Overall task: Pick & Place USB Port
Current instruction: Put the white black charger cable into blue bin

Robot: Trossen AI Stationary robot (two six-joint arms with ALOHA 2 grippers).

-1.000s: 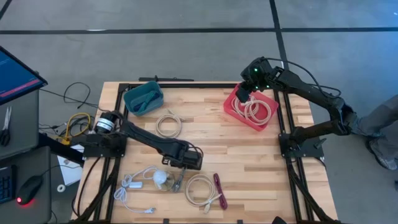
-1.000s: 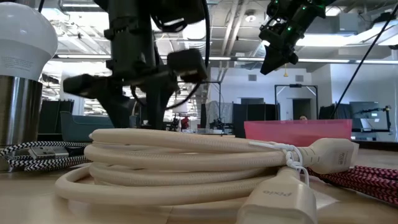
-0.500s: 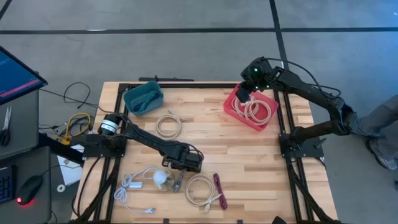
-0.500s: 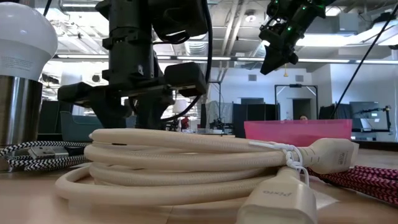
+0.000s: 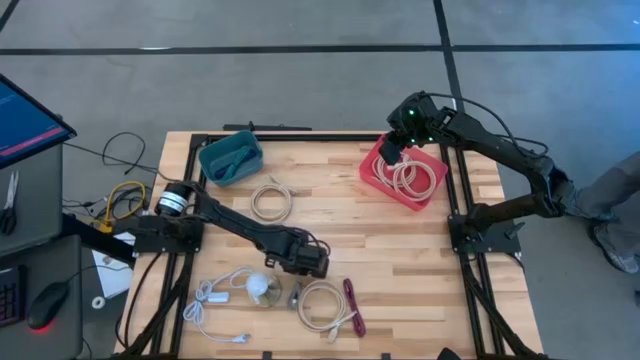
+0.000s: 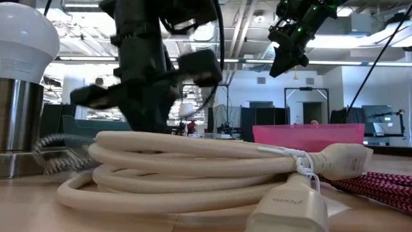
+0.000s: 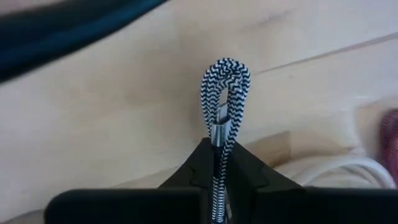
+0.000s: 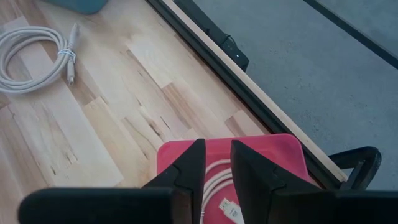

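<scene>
Left gripper fingers clamped on black-and-white braided USB cable, low over the tabletop, just beside the cream cable coil. Right gripper above the red bin, fingers slightly apart, holding nothing.

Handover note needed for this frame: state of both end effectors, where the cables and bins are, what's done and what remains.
Left end effector: shut on the black-and-white braided cable, low at the table's front.
Right end effector: hovers above the red bin, holding nothing visible.
Done: two cream cables lie in the red bin.
Left: braided cable not yet binned; cream coils and, a red cable and a white charger lie on the table. Teal bin at the back.
</scene>
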